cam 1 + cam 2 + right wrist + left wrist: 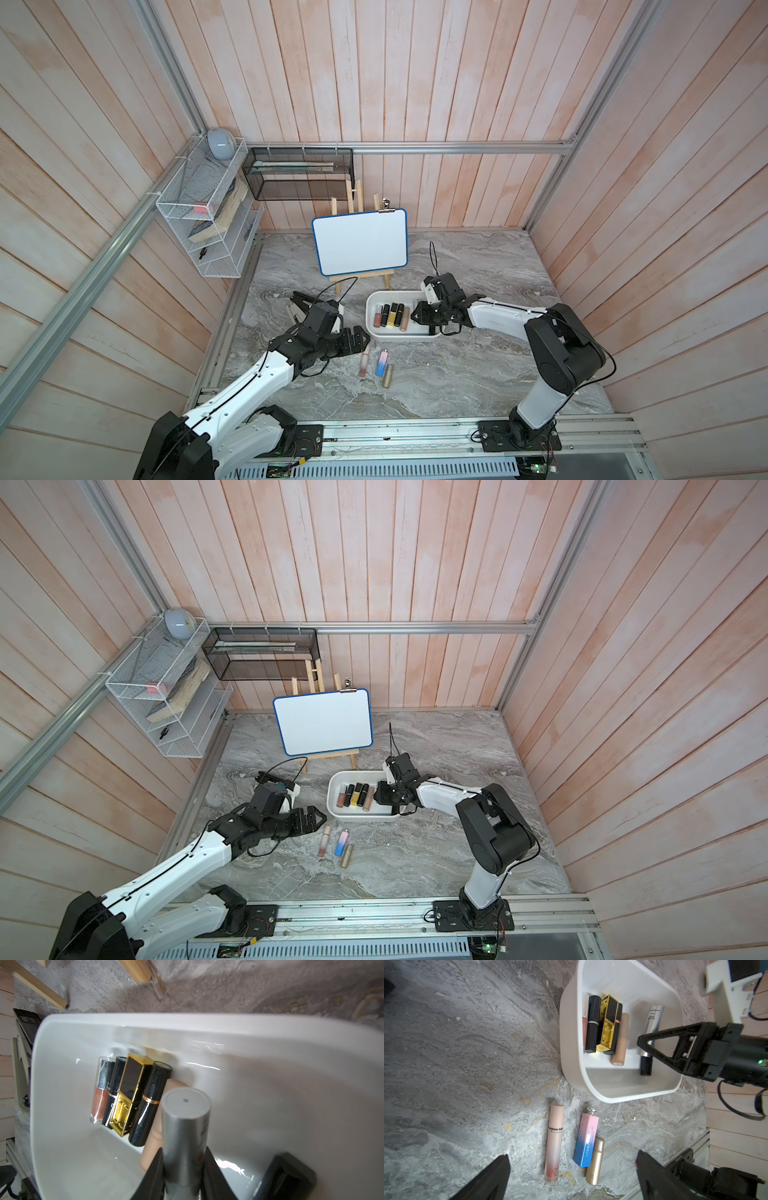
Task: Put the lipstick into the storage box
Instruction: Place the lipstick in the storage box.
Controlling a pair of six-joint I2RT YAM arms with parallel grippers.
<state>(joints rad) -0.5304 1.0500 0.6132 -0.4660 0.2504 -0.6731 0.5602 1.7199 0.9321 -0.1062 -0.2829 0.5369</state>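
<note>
The storage box (390,293) (353,773) is a shallow white tub holding a row of several lipsticks (390,314) (133,1097). Inside the tub, my right gripper (417,316) (184,1159) is shut on a silver lipstick (654,1020) (185,1122), held beside that row. On the marble in front of the tub lie a pink tube (365,360) (554,1145), a pink-and-blue lipstick (382,363) (586,1138) and a gold one (388,376) (596,1161). My left gripper (365,340) (572,1155) hangs open just left of these three, touching none.
A whiteboard on a wooden easel (360,242) stands right behind the tub. A white wire rack (208,216) and a black mesh basket (299,174) hang on the walls at the back left. The metal rail (415,432) runs along the front edge.
</note>
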